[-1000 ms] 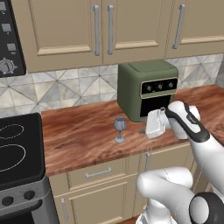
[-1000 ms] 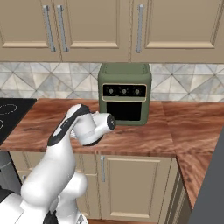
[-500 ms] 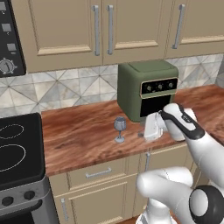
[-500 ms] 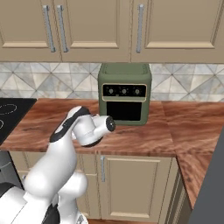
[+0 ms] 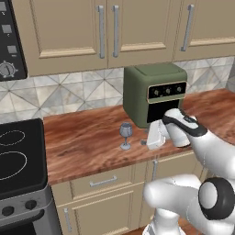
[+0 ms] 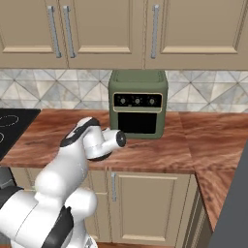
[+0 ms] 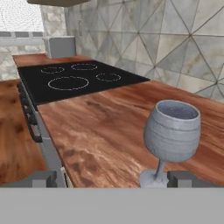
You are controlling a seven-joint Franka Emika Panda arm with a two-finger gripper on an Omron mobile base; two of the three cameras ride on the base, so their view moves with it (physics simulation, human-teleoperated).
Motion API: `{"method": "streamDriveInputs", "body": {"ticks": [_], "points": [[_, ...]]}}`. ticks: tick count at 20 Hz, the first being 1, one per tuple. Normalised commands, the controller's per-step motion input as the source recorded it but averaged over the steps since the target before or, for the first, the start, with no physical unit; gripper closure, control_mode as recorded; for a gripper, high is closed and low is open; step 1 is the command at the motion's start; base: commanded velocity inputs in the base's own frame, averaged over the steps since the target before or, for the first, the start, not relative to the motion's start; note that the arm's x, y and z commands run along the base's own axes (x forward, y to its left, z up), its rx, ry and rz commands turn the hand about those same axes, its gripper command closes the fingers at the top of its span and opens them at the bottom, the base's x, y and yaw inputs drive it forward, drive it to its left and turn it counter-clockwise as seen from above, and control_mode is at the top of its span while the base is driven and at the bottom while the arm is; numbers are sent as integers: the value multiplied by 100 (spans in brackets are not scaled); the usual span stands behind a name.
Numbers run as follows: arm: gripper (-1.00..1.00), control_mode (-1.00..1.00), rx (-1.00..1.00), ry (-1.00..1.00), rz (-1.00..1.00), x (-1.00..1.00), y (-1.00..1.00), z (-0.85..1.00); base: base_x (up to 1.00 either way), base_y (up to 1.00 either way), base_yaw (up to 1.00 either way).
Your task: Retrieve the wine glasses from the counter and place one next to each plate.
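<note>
Clearly fragile and top-heavy, the wine glass [image 5: 125, 135] stands upright on the counter [image 5: 87, 137], just left of the green toaster oven [image 5: 153, 94] and right of the black cooktop [image 5: 18, 153]. Its thin stem looks liable to snap or tip, so I would take it around the rounded bowl [image 7: 172, 131]. Compared with a second ago, the gripper [image 5: 148, 136] has edged left toward the glass, jaws spread wide and holding nothing.
</note>
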Motion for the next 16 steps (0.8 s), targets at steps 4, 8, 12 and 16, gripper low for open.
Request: {"method": "streamDriveInputs", "body": {"ticks": [4,8,12,16], "points": [[-100,-100,0,0,6,30,0,-23,0,0,0],[-100,-100,3,3,11,28,0,-16,0,0,0],[-100,-100,0,0,11,21,0,-5,0,0,0],[-100,-100,0,1,8,15,0,-3,0,0,0]]}}
